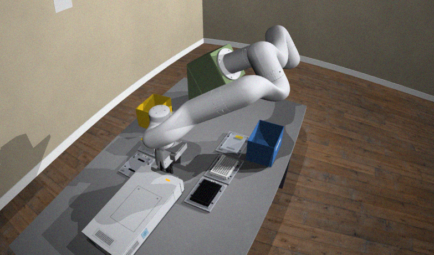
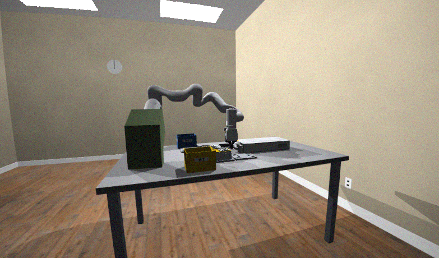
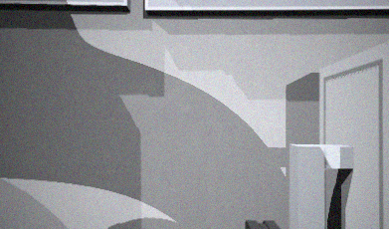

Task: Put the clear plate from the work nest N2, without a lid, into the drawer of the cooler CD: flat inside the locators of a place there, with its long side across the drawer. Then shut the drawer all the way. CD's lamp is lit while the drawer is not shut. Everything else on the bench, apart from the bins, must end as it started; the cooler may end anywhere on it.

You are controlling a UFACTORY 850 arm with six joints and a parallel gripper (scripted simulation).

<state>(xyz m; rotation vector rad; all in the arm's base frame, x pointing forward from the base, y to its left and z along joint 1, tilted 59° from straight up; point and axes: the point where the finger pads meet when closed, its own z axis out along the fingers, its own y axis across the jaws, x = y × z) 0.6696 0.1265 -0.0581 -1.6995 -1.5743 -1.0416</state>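
Pressed fully together and holding nothing, the tool (image 1: pixel 166 168) points down at the cooler CD's (image 1: pixel 134 210) front end, just above the worktop (image 1: pixel 244 215). A clear plate (image 1: pixel 224 166) lies on a nest beside the blue bin (image 1: pixel 264 142).

Yellow bin (image 1: pixel 153 109), blue bin (image 1: pixel 264 142), green pedestal (image 1: pixel 203 75)

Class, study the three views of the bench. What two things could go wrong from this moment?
1. The shut gripper stands at the front of the cooler, and the orange lamp looks lit. The drawer may not be fully home, so backing off now could leave it ajar.
2. A grey nest lies close beside the gripper. A sideways move could knock it out of place.
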